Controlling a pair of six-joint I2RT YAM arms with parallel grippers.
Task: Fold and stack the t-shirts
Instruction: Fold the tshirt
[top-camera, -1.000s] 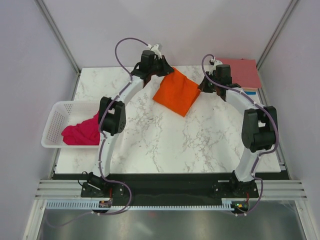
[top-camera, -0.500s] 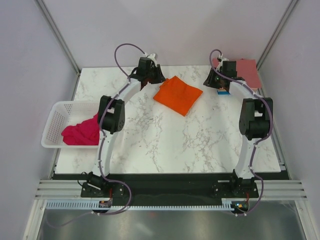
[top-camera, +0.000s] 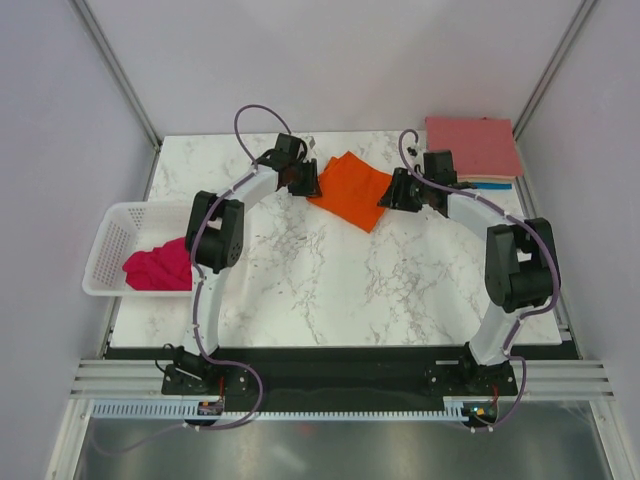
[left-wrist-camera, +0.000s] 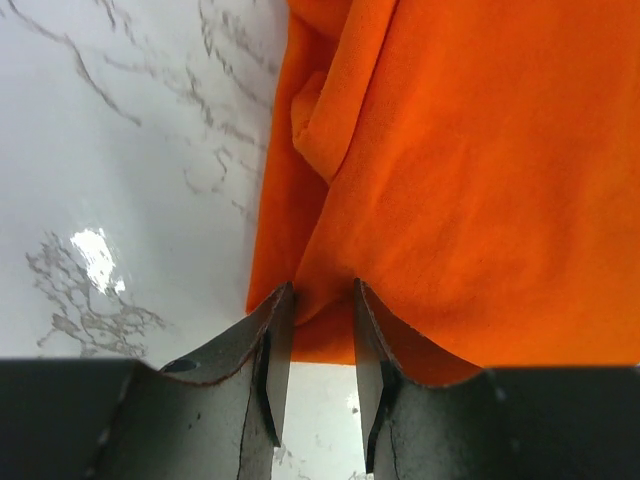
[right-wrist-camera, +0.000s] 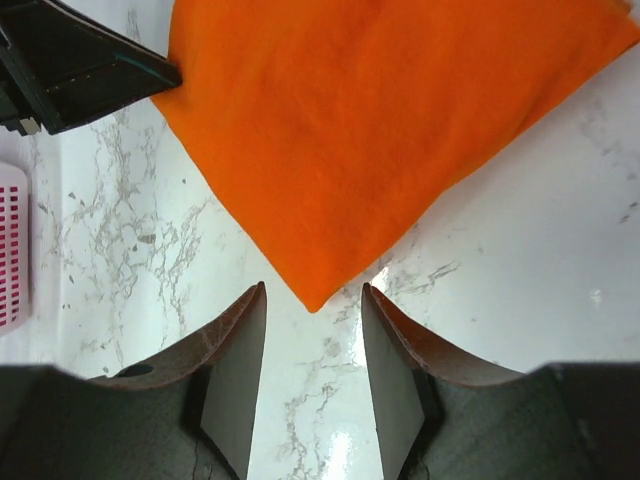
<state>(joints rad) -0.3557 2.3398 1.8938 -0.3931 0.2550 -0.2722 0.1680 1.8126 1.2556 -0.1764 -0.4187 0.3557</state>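
Lying between them, the orange t-shirt (top-camera: 350, 190) is met edge-on by the left claw (left-wrist-camera: 320, 295) and corner-on by the right claw (right-wrist-camera: 312, 295), both parted, nothing clamped.

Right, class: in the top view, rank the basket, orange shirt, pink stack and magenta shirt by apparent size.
1. Basket
2. Pink stack
3. Orange shirt
4. Magenta shirt, partly hidden, so its last place is unsure.
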